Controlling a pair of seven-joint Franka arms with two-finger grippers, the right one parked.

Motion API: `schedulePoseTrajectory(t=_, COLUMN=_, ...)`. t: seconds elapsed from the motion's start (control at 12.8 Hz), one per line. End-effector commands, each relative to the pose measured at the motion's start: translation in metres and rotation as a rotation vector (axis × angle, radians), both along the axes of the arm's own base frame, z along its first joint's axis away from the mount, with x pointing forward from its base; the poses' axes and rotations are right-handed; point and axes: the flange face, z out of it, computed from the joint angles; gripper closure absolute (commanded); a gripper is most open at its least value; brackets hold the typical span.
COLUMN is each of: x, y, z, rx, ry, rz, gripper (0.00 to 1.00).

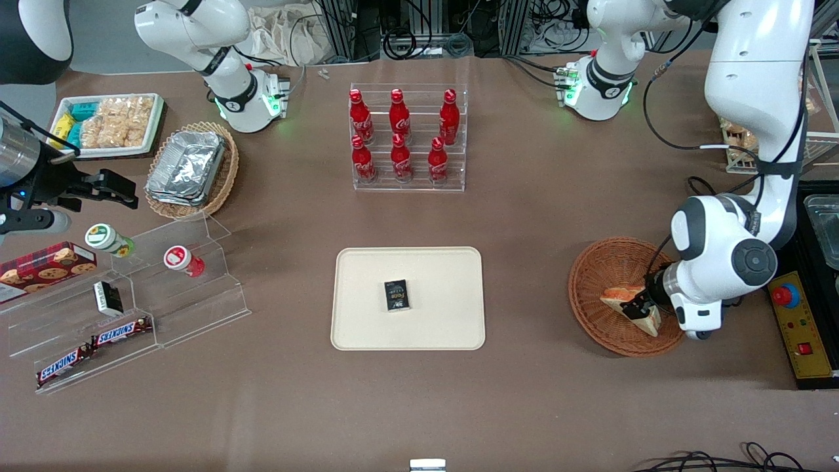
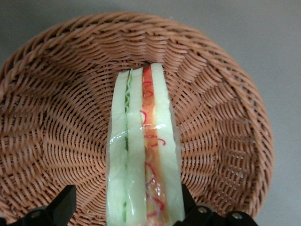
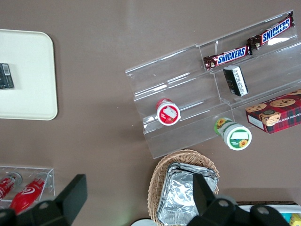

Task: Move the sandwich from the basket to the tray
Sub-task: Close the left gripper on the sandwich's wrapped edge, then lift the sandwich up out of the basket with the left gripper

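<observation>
The sandwich [image 1: 619, 298] stands on edge in the reddish-brown wicker basket [image 1: 600, 275], toward the working arm's end of the table. In the left wrist view the sandwich [image 2: 143, 150] shows pale bread with green and orange-red layers against the basket [image 2: 56, 117]. My left gripper [image 1: 639, 308] is down in the basket, open, with its jaws astride the sandwich [image 2: 127, 209]. One finger [image 2: 187, 202] touches the bread; the other finger [image 2: 63, 207] stands apart from it. The cream tray [image 1: 367, 275] lies at the table's middle and also shows in the right wrist view [image 3: 28, 70].
A small black packet [image 1: 396, 295] lies on the tray. A clear rack of red cola bottles [image 1: 406, 137] stands farther from the front camera than the tray. A clear stepped stand with snacks [image 1: 131, 308] and a tan basket of foil trays [image 1: 190, 167] lie toward the parked arm's end.
</observation>
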Motion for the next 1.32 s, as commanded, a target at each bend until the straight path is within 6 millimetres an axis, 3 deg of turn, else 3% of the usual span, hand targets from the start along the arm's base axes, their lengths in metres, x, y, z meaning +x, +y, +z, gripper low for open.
schedulePoseTrajectory(t=0.0, x=0.001, y=0.001, z=0.001, rx=-0.012, ry=-0.016, rz=0.027, gripper=0.48)
schedulePoseTrajectory(t=0.08, x=0.003, y=0.001, z=0.004, rx=-0.013, ry=-0.023, rz=0.027, gripper=0.69)
schedulePoseTrajectory(t=0.23, x=0.009, y=0.003, z=0.012, rx=-0.014, ry=-0.048, rz=0.033, gripper=1.0)
schedulePoseTrajectory(t=0.39, x=0.014, y=0.005, z=0.024, rx=-0.012, ry=-0.065, rz=0.028, gripper=1.0)
schedulePoseTrajectory(t=0.55, x=0.019, y=0.003, z=0.054, rx=-0.013, ry=-0.075, rz=0.022, gripper=1.0)
schedulePoseTrajectory(t=0.86, x=0.025, y=-0.01, z=0.167, rx=-0.025, ry=-0.001, rz=-0.192, gripper=1.0)
schedulePoseTrajectory(t=0.94, x=0.026, y=-0.024, z=0.215, rx=-0.038, ry=0.025, rz=-0.232, gripper=1.0)
schedulePoseTrajectory(t=1.01, x=0.025, y=-0.048, z=0.25, rx=-0.056, ry=0.03, rz=-0.312, gripper=1.0)
schedulePoseTrajectory(t=1.17, x=0.023, y=-0.098, z=0.268, rx=-0.086, ry=0.029, rz=-0.422, gripper=1.0)
schedulePoseTrajectory(t=1.25, x=0.023, y=-0.129, z=0.259, rx=-0.1, ry=0.034, rz=-0.471, gripper=1.0)
